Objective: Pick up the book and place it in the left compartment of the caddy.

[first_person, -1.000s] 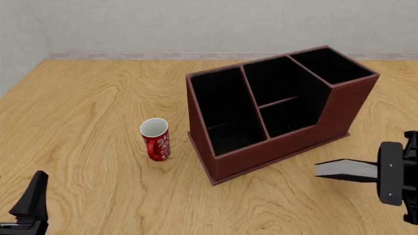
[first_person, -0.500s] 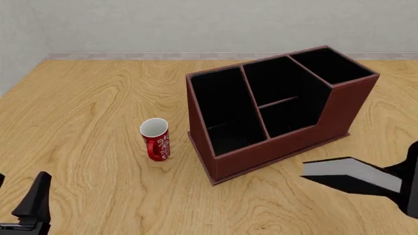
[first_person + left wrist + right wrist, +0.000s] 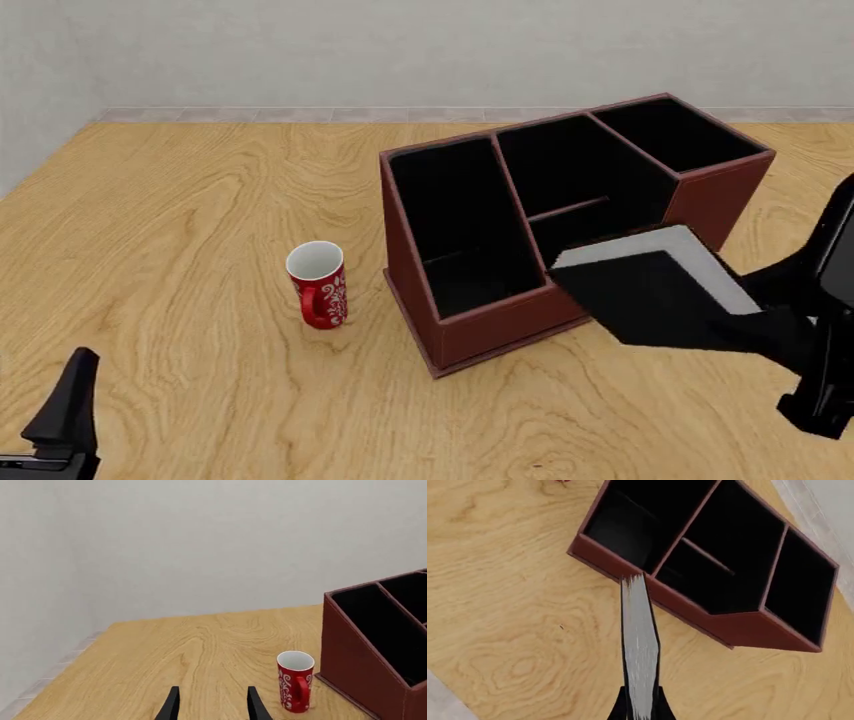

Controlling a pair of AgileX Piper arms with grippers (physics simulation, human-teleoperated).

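The black book (image 3: 661, 292) with white page edges hangs tilted above the table. My right gripper (image 3: 805, 352) is shut on its near end. In the front view it covers part of the front right of the reddish-brown caddy (image 3: 694, 205). In the right wrist view the book (image 3: 639, 645) shows edge-on between the fingers of the right gripper (image 3: 640, 707), its far end over the caddy's (image 3: 740, 627) front wall beside the left compartment (image 3: 630, 525). That left compartment (image 3: 461, 225) holds nothing. My left gripper (image 3: 213, 707) is open, low at the near left (image 3: 64, 420).
A red mug with white pattern (image 3: 318, 285) stands upright just left of the caddy, also ahead of the left gripper as the mug (image 3: 295, 681) beside the caddy wall (image 3: 363, 665). Grey walls close the table at the back and left.
The right gripper has lifted the book and carried it left and forward, from low over the table at the right to in front of the caddy. The left arm has hardly moved.
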